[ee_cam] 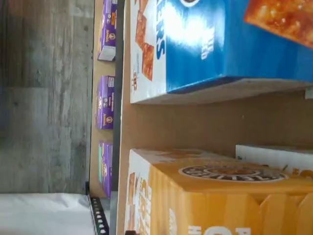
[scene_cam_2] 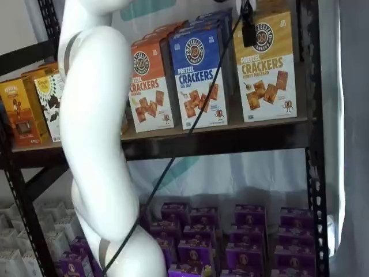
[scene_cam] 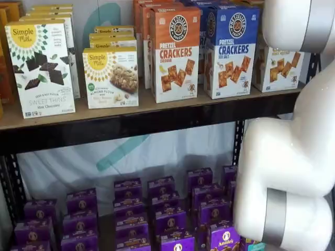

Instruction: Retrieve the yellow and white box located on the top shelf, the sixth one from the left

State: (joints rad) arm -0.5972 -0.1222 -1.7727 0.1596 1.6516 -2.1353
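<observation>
Yellow and white box, round dark logo

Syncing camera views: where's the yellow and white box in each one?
Wrist view: the yellow and white box fills the near foreground, round logo facing the camera.
Shelf view: far right on the top shelf, partly hidden behind the white arm.
Shelf view: rightmost box, against the black upright.
Shared landmark: the blue-topped box right beside it in all three.

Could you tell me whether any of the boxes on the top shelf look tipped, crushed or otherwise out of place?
Nothing stands out. On the top shelf the yellow and white box, the blue-topped box and the orange-topped box all stand upright, fronts facing out, with no visible dents or spills.
</observation>
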